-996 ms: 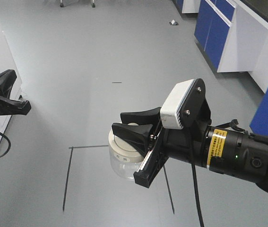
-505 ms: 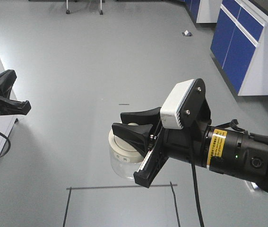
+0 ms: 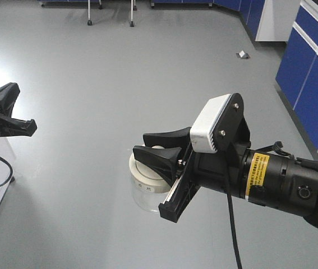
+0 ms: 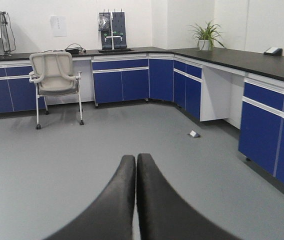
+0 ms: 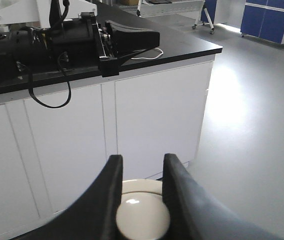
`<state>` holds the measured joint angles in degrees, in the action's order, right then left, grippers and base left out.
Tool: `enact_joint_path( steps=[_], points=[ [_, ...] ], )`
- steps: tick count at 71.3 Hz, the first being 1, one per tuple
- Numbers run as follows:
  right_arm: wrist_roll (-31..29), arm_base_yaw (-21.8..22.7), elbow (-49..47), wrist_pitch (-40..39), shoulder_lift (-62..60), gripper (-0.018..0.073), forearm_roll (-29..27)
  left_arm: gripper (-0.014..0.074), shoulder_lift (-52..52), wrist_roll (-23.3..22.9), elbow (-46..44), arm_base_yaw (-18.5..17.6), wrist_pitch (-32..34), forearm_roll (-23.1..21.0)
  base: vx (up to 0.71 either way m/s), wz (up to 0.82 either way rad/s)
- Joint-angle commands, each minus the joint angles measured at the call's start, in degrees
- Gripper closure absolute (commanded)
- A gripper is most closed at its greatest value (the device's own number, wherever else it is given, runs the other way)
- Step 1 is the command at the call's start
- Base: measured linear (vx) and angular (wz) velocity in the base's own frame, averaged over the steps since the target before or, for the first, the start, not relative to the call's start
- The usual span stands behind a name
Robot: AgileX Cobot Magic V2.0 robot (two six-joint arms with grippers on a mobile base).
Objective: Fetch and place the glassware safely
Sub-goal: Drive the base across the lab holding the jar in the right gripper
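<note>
Half the job looks done to us: the fetching. The right claw [image 3: 140,143] is clamped on the glass jar [image 3: 145,197]. Its two black fingers [image 5: 109,195] are closed on either side of the knob [image 5: 143,218] in the middle of the cream-white lid [image 3: 141,170], and the clear body hangs below the lid. The jar rests on nothing. It is carried in the air above the grey floor [image 3: 91,78], with no table under it in the front view. So we judge the pick-up finished and the carry under way.

What is left is the placing. In the right wrist view a black-topped table [image 5: 182,49] with white cupboard fronts stands ahead, well apart from the jar. We take it as a likely place to set down, but we cannot be sure. The jar has to come over a surface and go down until its base sits flat, and only then be let go.

The left claw [image 4: 135,159] holds nothing. Its fingers are pressed together tip to tip, well apart from the jar. Since the grip is on the knob and not the glass, we think the lid's seating is the weak point for the carry.
</note>
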<state>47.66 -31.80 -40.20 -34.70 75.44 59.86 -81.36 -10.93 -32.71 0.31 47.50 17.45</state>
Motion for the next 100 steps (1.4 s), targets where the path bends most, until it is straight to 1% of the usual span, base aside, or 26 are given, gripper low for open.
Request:
enact_joint_path(
  steps=[1,100],
  points=[
    [-0.50,0.07,-1.72,-3.69,-2.17,0.0559,-2.46,0.0594,1.64,-0.17,-1.13,-0.06,4.13,-0.95,0.61,0.08],
    [-0.50,0.07,-1.72,-3.42,-2.17,0.0559,-2.45,0.0594,1.64,-0.17,-1.13,-0.06,4.13,-1.01,0.68,0.01]
  ],
)
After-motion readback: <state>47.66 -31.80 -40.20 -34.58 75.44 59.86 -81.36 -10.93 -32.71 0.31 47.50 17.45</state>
